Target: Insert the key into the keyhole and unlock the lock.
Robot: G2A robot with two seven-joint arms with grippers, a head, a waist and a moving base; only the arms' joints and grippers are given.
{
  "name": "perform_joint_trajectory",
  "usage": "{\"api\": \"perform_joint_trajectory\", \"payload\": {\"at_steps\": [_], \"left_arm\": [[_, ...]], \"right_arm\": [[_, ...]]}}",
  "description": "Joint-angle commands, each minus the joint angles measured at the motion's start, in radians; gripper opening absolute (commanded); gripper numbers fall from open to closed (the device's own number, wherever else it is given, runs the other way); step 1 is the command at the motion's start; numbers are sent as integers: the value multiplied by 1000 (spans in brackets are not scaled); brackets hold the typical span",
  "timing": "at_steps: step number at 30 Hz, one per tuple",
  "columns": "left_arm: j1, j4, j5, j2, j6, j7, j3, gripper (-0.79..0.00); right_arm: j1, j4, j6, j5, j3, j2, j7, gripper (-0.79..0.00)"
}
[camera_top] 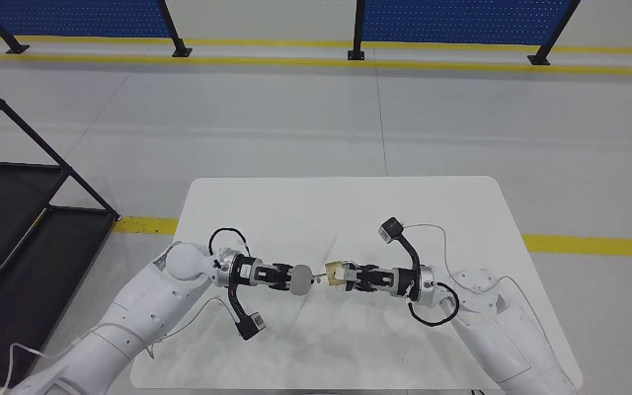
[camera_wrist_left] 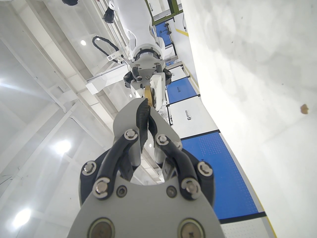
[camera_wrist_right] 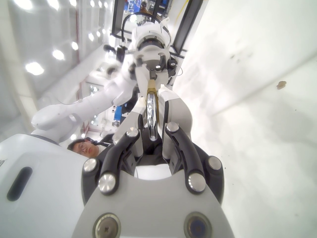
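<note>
Top view: left jaws pinching the small thin metal key (camera_top: 317, 280), long axis aimed right at the chrome-shackled brass padlock (camera_top: 337, 274) the right jaws grip, just beside.

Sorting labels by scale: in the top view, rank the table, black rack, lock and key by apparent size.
Largest to smallest:
1. table
2. black rack, though the frame edge cuts it off
3. lock
4. key, just a thin sliver
</note>
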Motion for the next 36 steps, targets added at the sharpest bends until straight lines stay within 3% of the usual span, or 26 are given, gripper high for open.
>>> {"api": "perform_joint_trajectory", "payload": {"at_steps": [1,36], "left_arm": [[-1,0,1,0,0,0,2,-785],[-26,28,-5,-8,7,-7,35,-785]], "right_arm": [[-1,-1,1,-1,0,0,-1,-785],[2,1,15,-11,-9,-2,-11,-785]]}}
